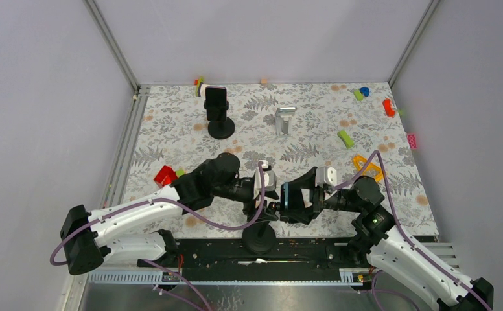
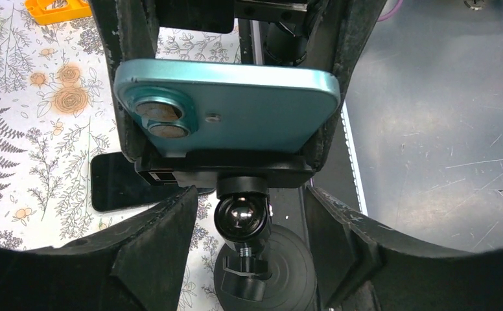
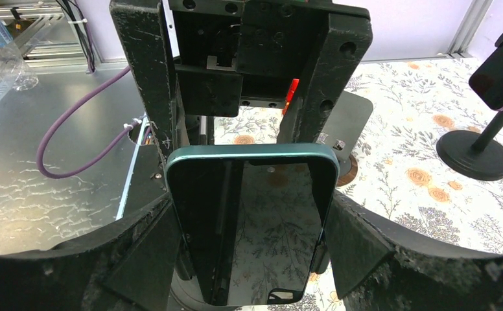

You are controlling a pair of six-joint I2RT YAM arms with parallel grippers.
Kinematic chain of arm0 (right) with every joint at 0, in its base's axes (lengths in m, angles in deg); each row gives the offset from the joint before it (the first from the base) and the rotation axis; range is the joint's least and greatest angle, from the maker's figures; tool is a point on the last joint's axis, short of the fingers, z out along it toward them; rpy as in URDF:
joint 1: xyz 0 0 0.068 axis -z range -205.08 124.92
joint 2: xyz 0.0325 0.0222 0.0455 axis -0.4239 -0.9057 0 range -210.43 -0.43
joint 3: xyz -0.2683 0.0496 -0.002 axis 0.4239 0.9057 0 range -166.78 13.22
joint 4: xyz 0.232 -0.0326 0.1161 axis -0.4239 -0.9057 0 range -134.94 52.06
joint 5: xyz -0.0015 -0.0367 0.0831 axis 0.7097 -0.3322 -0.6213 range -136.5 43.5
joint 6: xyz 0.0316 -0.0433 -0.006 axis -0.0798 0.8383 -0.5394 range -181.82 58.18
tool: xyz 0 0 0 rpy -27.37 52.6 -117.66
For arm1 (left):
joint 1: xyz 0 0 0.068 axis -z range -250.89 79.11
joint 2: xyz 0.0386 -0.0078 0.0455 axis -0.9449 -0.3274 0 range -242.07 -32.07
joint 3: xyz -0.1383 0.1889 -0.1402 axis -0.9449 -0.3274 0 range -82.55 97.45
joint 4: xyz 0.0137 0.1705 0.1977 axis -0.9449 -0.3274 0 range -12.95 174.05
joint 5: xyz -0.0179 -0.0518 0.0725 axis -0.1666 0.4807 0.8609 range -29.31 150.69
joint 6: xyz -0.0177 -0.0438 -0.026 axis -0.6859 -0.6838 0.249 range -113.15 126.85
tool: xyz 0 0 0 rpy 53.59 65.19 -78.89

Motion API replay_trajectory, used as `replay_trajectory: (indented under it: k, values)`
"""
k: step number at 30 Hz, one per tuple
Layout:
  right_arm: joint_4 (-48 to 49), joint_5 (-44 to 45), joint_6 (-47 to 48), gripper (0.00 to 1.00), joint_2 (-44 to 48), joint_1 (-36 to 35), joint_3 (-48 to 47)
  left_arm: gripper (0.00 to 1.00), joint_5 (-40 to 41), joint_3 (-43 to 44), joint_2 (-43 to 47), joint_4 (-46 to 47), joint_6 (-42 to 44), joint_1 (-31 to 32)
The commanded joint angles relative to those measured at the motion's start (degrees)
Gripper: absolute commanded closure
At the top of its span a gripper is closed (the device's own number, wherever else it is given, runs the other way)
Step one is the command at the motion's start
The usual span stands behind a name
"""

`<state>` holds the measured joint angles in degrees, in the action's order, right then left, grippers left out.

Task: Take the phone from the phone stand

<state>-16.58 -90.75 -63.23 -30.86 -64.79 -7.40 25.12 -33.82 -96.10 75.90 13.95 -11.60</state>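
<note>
- Teal glossy phone sits clamped in the black plastic phone stand at the near edge of the floral-print table, between my two arms.
- Right gripper: its matte black fingers press on the phone's long edges, which I judge is for lifting it out.
- Left gripper: its fingers are spread either side of the stand's neck without touching, probably to brace it.
- The stand has a round base and a rigid clamp.
- A shiny metal ball joint sits under the clamp.

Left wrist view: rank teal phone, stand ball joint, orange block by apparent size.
1. teal phone
2. ball joint
3. orange block, but it is cropped by the frame edge and sits farther off, so its rank against the ball joint is unsure.
</note>
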Motion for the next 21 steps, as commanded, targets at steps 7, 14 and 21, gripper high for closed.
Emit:
replay_trajectory:
  k: [7, 14, 21]
  values:
    - [4.2, -3.3, -4.8, 1.0, -2.1, 0.0, -4.5, 0.36, -0.2, 2.7, -1.6, 1.1, 1.3, 0.1]
    - [4.1, -3.1, -4.9, 1.0, -2.4, -0.2, -4.6, 0.4, 1.3, 4.5, -3.8, 0.6, 1.5, 1.0]
    - [3.9, -3.1, -4.8, 1.0, -3.3, -0.5, -4.2, 0.41, 2.0, 6.5, -4.5, 0.6, 1.0, 1.8]
